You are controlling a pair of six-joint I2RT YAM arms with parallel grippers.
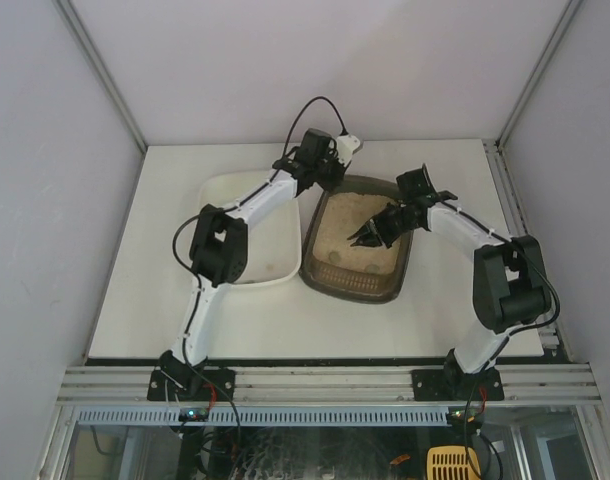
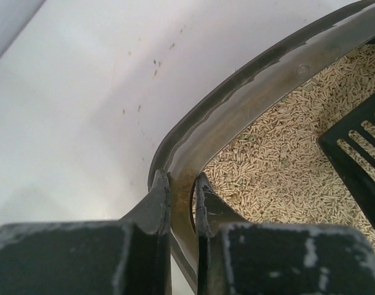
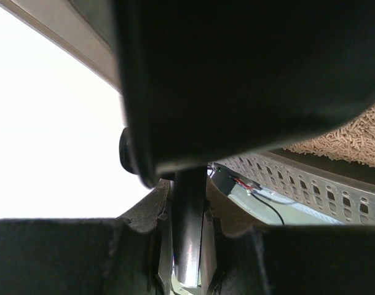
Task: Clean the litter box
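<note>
Brown-grey litter box [image 1: 351,290] runs near-to-far; left gripper [image 2: 182,184] clamps its rim [image 2: 249,80]; right gripper [image 3: 187,212] clamps scoop handle [image 3: 189,258].

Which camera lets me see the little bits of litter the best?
The left wrist view: the litter is close up, so each pellet shows. The top view shows it only as a beige patch in the litter box. The right wrist view catches just a corner.
</note>
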